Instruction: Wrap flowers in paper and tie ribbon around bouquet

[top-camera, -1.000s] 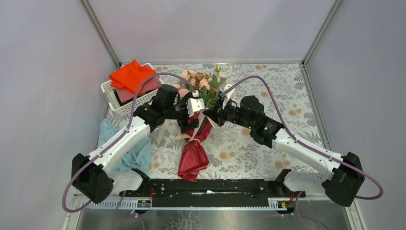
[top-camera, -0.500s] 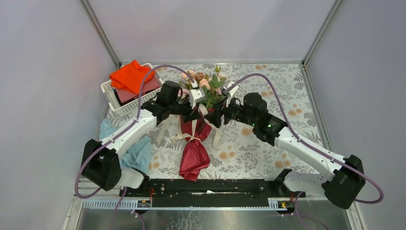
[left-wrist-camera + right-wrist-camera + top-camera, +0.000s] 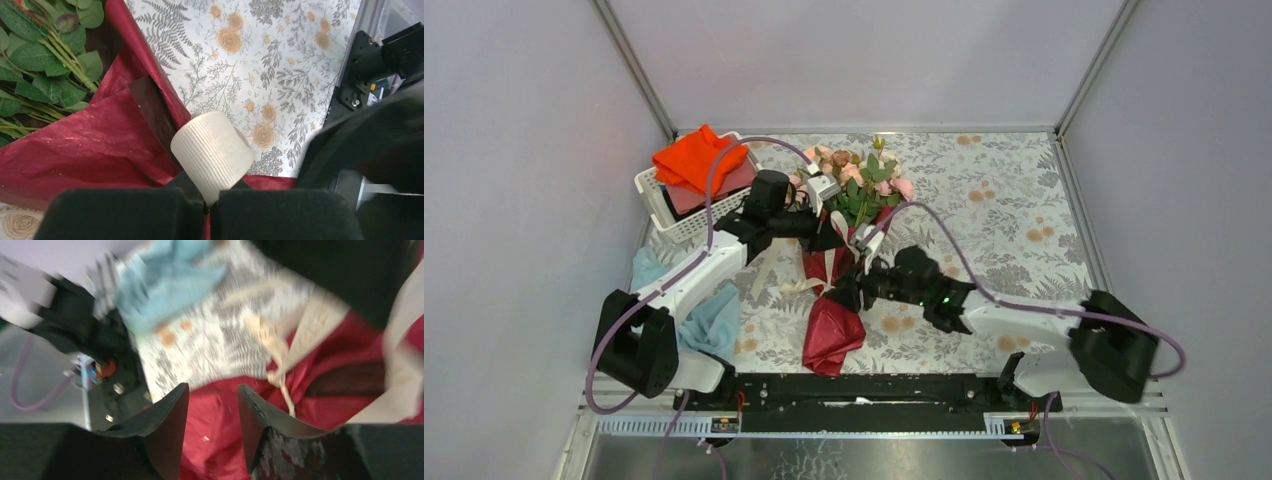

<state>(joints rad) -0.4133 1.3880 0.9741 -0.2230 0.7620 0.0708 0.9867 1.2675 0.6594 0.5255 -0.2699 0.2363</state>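
**One clamped, one parted**

Left gripper (image 3: 210, 197) pinches a loop of cream-white woven ribbon (image 3: 212, 152), over the crinkly dark red paper (image 3: 85, 145); right gripper (image 3: 213, 412), fingers apart and empty, hovers just above that paper near the ribbon's knot; pale pink roses (image 3: 849, 170) lie beyond.

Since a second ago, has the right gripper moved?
Yes. The right gripper has pulled back from beside the flowers toward the base rail. It is now over the red paper, near the knotted ribbon.

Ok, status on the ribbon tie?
Left gripper shut on ribbon. Right gripper open over paper, empty. Bouquet lying on table. Nothing blocking.
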